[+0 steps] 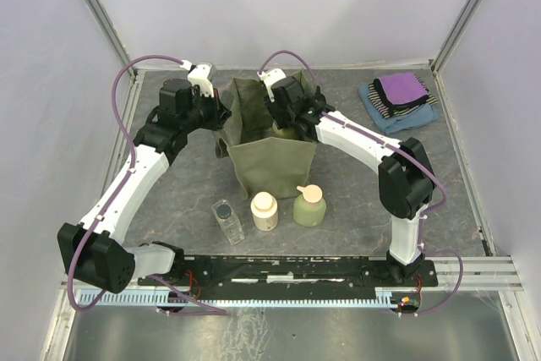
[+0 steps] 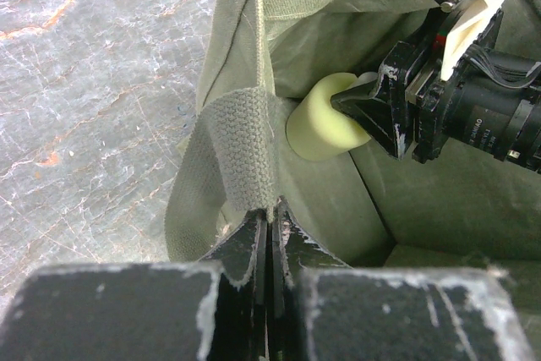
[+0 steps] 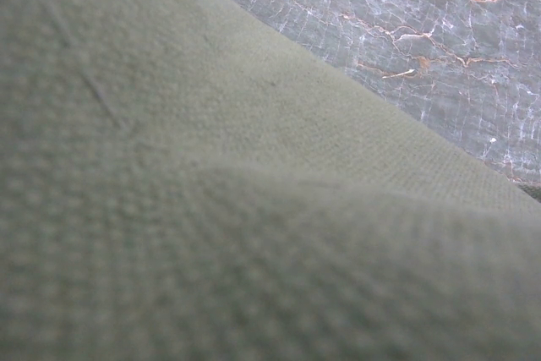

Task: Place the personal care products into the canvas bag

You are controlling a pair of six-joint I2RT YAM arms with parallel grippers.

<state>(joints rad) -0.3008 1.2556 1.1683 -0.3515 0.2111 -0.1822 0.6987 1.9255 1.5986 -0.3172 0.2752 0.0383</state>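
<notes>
The olive-green canvas bag (image 1: 269,156) stands open at the table's middle. My left gripper (image 1: 221,114) is shut on the bag's left rim at the webbing handle (image 2: 241,145), its jaws (image 2: 270,213) pinched together on the fabric. My right gripper (image 1: 287,120) reaches down inside the bag and is shut on the yellow-green bottle (image 2: 317,124), as the left wrist view shows, with one dark finger (image 2: 372,116) across it. In front of the bag stand the clear square bottle (image 1: 226,219), the cream jar-like bottle (image 1: 265,210) and the round green bottle with peach cap (image 1: 309,205).
Folded purple, striped and blue cloths (image 1: 397,99) lie at the back right. Bag fabric (image 3: 211,209) fills the right wrist view, hiding its fingers; a strip of grey marbled table (image 3: 406,31) shows at top right.
</notes>
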